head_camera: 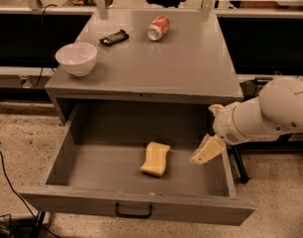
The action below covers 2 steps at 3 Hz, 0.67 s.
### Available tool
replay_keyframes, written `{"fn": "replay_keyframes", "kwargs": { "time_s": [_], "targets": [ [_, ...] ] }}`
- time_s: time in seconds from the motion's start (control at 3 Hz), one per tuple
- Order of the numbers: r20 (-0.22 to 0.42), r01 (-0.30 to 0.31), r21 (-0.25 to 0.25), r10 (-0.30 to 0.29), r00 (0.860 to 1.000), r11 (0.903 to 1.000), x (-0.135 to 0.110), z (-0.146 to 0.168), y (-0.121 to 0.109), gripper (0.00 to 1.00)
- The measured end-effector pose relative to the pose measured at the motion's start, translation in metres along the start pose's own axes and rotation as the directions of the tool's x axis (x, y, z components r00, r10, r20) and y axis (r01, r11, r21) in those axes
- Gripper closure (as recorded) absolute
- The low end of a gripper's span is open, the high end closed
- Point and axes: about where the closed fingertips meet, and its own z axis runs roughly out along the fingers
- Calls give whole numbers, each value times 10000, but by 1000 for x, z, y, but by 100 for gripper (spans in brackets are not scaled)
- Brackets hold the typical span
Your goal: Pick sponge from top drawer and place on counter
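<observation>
My gripper (207, 151) hangs at the right side of the open top drawer (92, 205), apart from the sponge (156, 159) lying mid-floor; it is open. A white bowl (76, 58) and a can (158, 28) sit on the table (181, 68).

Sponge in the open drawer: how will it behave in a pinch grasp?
Probably soft: the sponge has pinched sides, so it likely compresses. Likely light and unlikely to roll, since it lies flat on the top drawer floor. The gripper hangs over the drawer, apart from the sponge.
</observation>
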Motion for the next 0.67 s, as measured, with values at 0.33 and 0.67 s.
{"fn": "replay_keyframes", "kwargs": {
  "time_s": [0.33, 0.67],
  "targets": [
    [791, -225, 28, 222, 9966, 9997, -7, 35, 10, 0],
    [1446, 205, 20, -206, 9893, 9998, -23, 76, 31, 0]
  ]
}}
